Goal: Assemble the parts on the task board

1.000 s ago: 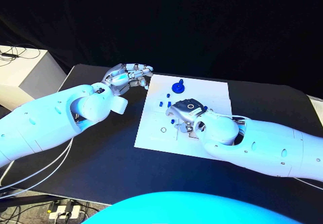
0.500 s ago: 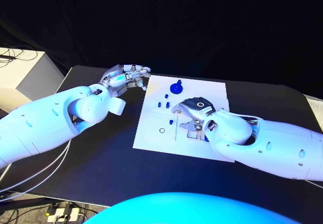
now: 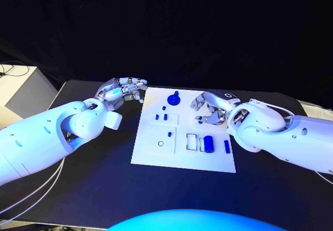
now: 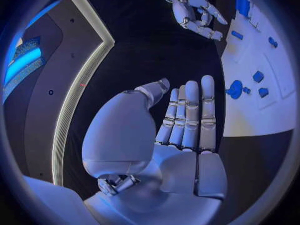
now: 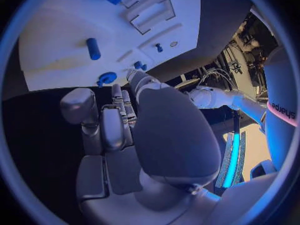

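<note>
The white task board (image 3: 184, 156) lies mid-table. On it are a round blue knob (image 3: 172, 99) at the far edge, small blue pegs (image 3: 161, 116), a thick blue cylinder (image 3: 208, 143) beside a white slot, and a thin blue bar (image 3: 227, 146). My right hand (image 3: 210, 109) hovers over the board's far right part, fingers loosely bent, nothing in them. My left hand (image 3: 123, 90) hovers off the board's far left corner, holding nothing; its fingers (image 4: 187, 115) are stretched out. The right wrist view shows the board (image 5: 69, 30), a blue peg and the knob (image 5: 106, 78).
A small dark ring (image 3: 161, 143) marks a hole in a raised square on the board's left. A white box (image 3: 17, 89) stands at the table's far left. Black table (image 3: 90, 178) surrounds the board.
The right hand has lifted from the board's middle and drawn back to its far right, leaving the blue cylinder and bar uncovered on the board. The head camera has shifted. The left hand hardly moved.
</note>
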`<state>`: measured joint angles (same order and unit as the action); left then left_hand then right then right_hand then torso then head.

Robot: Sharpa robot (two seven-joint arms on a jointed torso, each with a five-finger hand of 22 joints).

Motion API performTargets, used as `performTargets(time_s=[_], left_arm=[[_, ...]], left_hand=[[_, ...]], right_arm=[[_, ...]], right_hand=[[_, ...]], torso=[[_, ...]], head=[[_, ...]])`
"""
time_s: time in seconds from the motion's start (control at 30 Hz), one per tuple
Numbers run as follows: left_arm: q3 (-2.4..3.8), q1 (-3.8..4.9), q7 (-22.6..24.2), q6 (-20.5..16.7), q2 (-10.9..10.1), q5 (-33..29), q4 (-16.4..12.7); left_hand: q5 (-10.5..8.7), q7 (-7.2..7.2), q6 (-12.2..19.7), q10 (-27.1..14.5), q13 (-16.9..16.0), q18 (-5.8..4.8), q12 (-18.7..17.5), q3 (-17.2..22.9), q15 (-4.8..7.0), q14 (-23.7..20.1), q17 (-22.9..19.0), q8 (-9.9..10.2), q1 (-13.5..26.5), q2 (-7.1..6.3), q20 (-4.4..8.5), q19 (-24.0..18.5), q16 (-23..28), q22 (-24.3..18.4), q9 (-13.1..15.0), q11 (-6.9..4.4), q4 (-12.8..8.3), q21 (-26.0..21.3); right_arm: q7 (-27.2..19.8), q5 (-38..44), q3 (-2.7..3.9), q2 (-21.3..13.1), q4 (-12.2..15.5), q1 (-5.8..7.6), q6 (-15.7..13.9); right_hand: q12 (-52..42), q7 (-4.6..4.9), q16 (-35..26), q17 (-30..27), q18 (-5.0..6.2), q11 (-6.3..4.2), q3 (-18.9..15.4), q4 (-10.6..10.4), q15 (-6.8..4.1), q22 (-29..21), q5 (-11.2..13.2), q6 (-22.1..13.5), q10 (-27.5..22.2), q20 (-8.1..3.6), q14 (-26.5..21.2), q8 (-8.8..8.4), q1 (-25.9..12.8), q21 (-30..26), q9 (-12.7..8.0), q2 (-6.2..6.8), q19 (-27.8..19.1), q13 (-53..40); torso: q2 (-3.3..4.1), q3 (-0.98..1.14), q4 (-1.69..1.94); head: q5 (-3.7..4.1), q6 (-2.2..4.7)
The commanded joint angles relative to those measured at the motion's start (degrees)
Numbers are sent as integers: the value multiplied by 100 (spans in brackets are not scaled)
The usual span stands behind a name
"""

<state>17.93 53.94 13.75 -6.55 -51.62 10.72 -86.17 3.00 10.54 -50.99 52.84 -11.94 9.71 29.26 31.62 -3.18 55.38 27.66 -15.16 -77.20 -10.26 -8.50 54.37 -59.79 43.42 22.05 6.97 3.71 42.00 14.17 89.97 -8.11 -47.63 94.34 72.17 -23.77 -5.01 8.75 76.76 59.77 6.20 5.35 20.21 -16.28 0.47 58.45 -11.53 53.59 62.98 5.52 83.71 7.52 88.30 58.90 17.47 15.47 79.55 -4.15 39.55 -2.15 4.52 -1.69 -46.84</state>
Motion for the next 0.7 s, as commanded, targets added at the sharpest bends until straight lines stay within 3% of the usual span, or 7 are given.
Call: performTargets(time_s=[0.03,0.27,0.47,0.7], left_arm=[[3,0,44,112,22,10,1],[3,-1,40,124,43,11,19],[3,-2,31,127,24,16,15],[3,-3,34,112,-25,24,6]], left_hand=[[4,0,57,-43,6,80,-23,-38,-7,43,-8,-24,-64,-4,-20,39,27,-6,-6,14,2,-34],[4,0,57,-43,6,80,-23,-38,-7,43,-8,-24,-64,-4,-20,39,27,-6,-6,14,2,-34],[4,0,62,-40,10,80,-23,-50,-6,46,-7,-32,-79,-1,-19,52,33,-20,-13,13,11,-53],[4,0,62,-40,10,80,-23,-50,-6,46,-7,-32,-79,-1,-19,52,33,-20,-13,13,11,-53]], right_arm=[[-195,-80,2,22,-162,29,509],[-32,219,1,180,-474,43,919],[117,305,-25,338,-732,32,1173],[214,463,-48,420,-832,-20,1356]], right_hand=[[70,-91,47,43,33,-9,-104,-3,-26,34,26,-41,-51,11,94,0,-77,33,-21,57,53,9],[129,-144,76,56,26,18,-496,1,-6,86,93,-175,-218,31,85,-33,-117,58,-74,-35,80,-3],[127,-131,86,60,27,31,-640,-20,4,86,129,-185,-277,41,83,-25,-117,43,-89,-137,82,-8],[121,-128,85,52,29,31,-662,-22,6,82,134,-166,-278,43,81,-12,-115,36,-88,-171,82,-12]], torso=[[-7,1,-3],[-1,7,2],[10,-6,9],[15,-5,21]], head=[[138,70],[231,132],[244,89],[251,56]])
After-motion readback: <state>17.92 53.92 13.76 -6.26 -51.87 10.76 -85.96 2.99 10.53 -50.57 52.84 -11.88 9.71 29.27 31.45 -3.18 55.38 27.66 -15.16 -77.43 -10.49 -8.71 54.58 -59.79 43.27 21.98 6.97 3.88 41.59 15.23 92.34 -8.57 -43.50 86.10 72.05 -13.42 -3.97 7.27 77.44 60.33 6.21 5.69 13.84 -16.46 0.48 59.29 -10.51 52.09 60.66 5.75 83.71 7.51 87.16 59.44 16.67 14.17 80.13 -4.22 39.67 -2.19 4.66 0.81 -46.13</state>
